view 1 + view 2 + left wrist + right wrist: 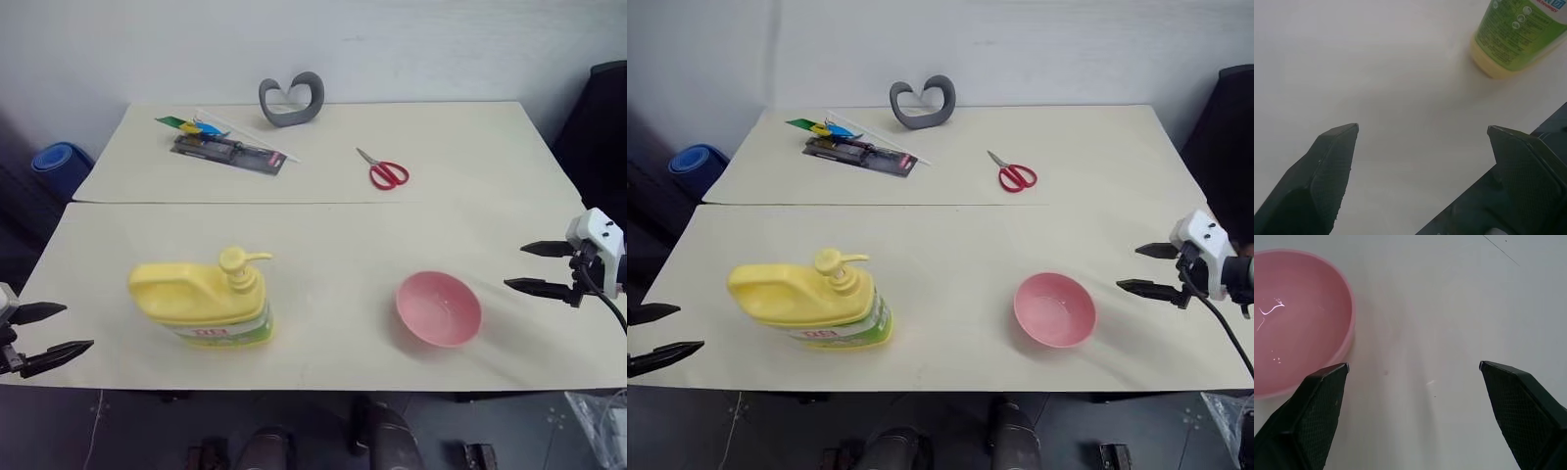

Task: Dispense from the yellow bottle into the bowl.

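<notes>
Yellow bottle [204, 305] stands upright near the bench's [323, 235] near-left edge, its pump spout aimed right toward the bowl [439, 308], which sits well apart on the near right. We hold both sets of jaws wide open and empty: left gripper [49, 336] beside the bottle, right gripper [537, 267] beside the bowl, probably staged to press and steady.

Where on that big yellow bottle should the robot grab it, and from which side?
Probably by the built-in handle of the yellow bottle, coming from the robot's left. The handle end faces the open left gripper, while the pump points toward the bowl. The squat body looks too wide for the fingers.
</notes>
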